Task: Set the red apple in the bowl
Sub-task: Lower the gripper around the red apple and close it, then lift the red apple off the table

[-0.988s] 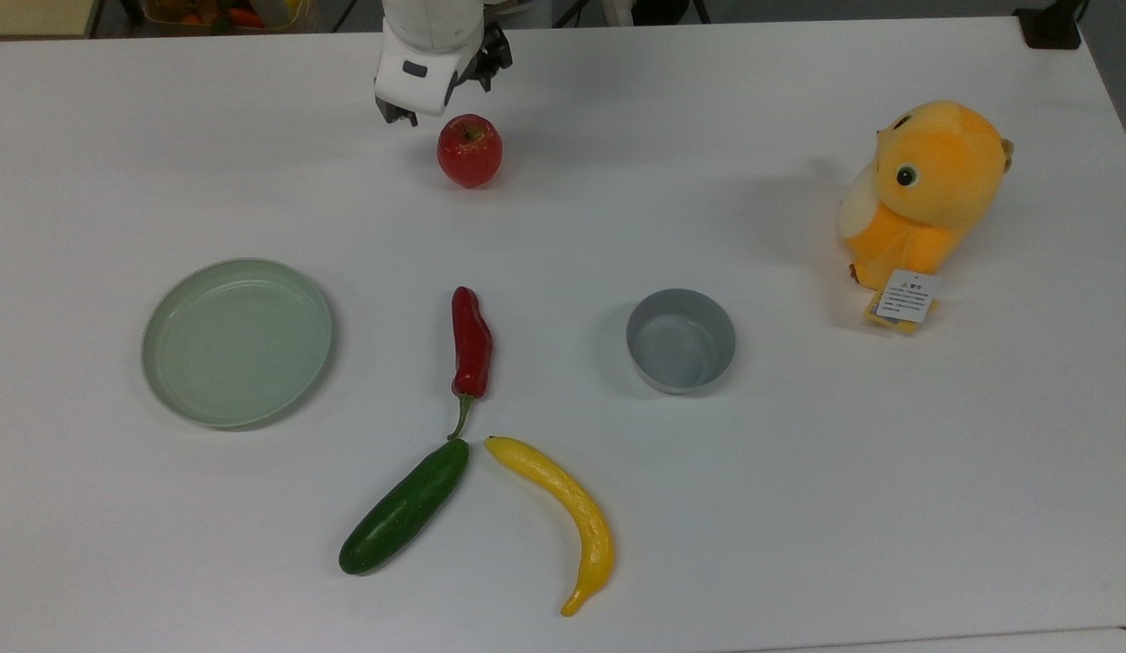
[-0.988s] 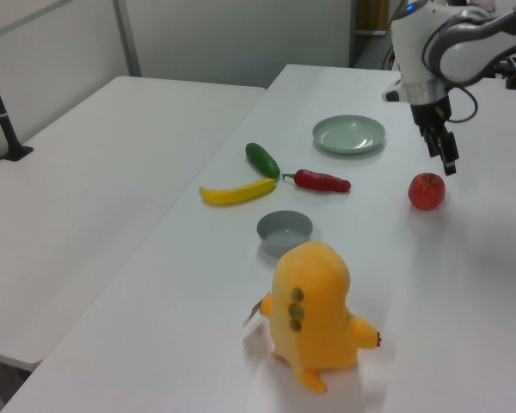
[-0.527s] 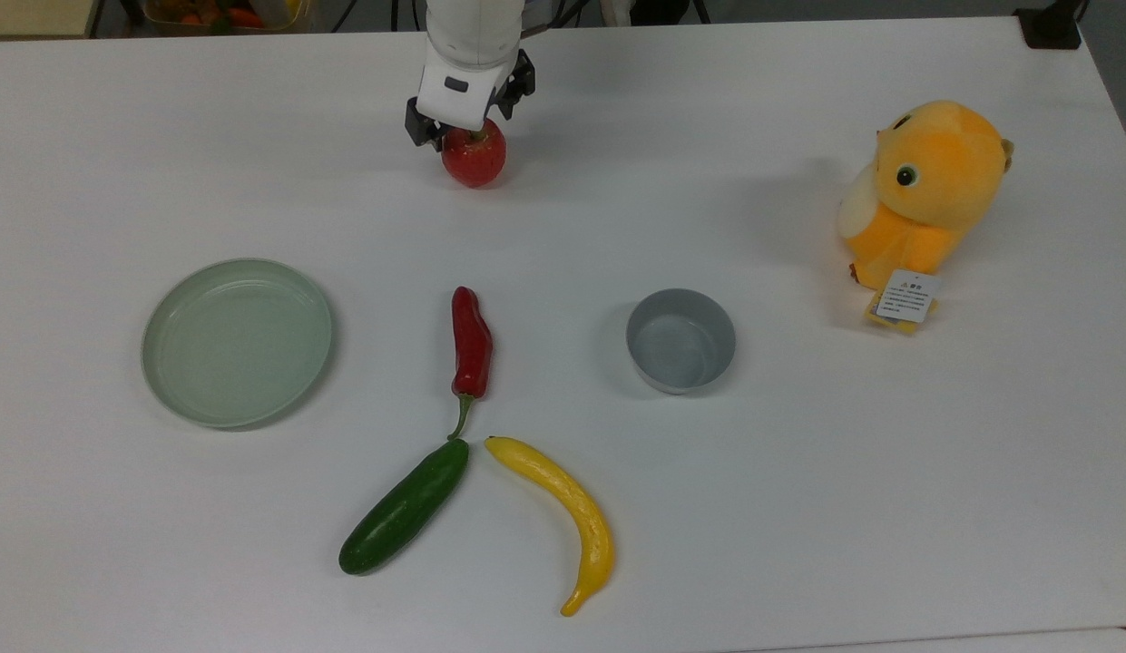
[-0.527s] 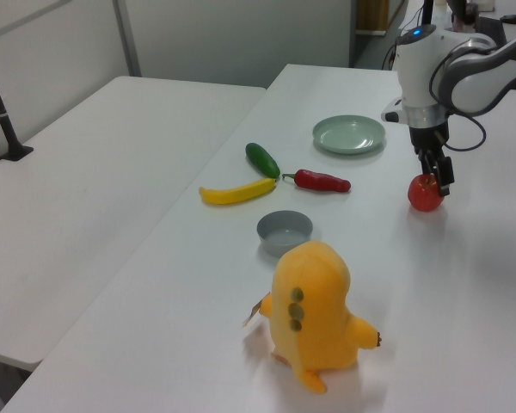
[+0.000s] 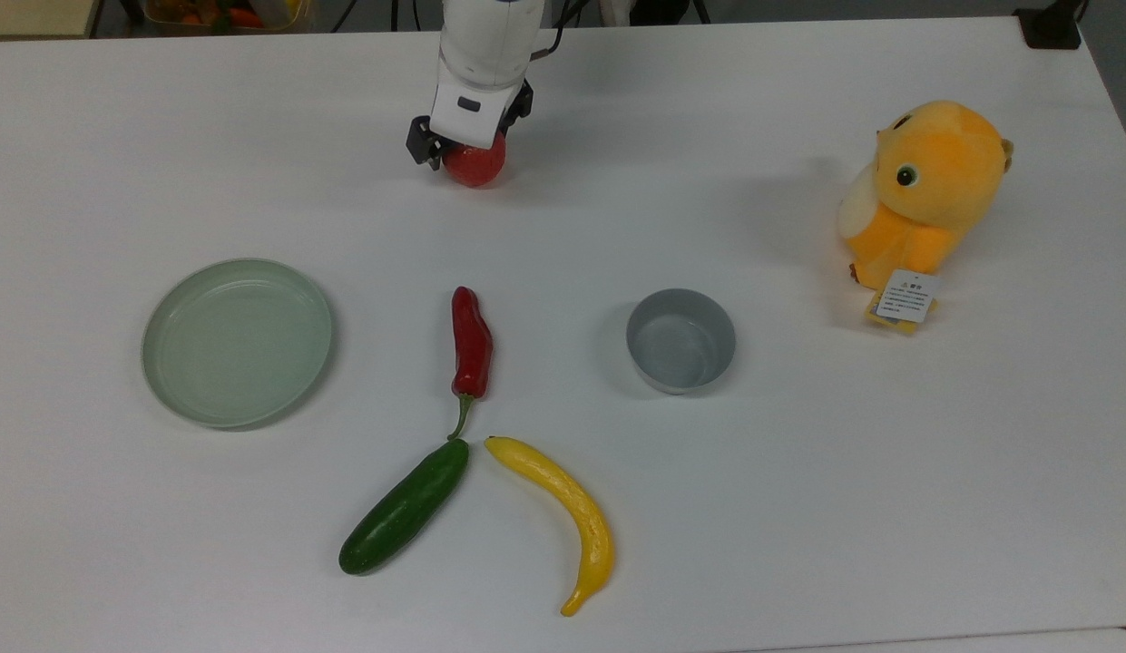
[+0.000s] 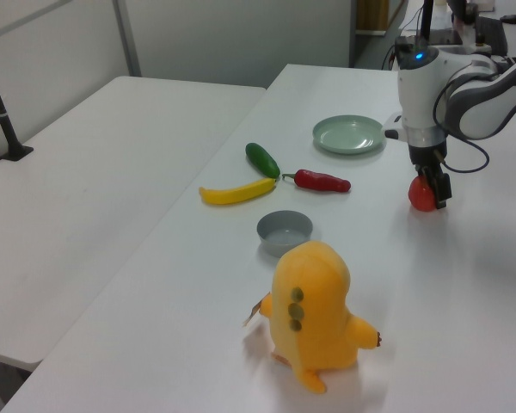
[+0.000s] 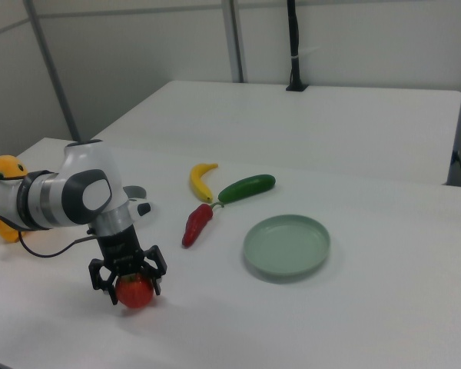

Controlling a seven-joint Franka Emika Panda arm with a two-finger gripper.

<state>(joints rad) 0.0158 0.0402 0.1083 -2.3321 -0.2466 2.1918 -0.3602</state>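
Pincer (image 7: pixel 130 286) astride red apple (image 7: pixel 135 293) on table – bowl (image 5: pixel 680 340) well apart.

Panda arm reaches in from the top view's upper edge, wrist vertical, gripper (image 5: pixel 463 154) pointing straight down, low over the table (image 5: pixel 798 472). Jaws straddle the red apple (image 7: pixel 135 293), one finger on each side; contact not resolvable.

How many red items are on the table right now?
2: the red apple under the end effector at the far edge, and the chili pepper mid-table between plate and bowl.
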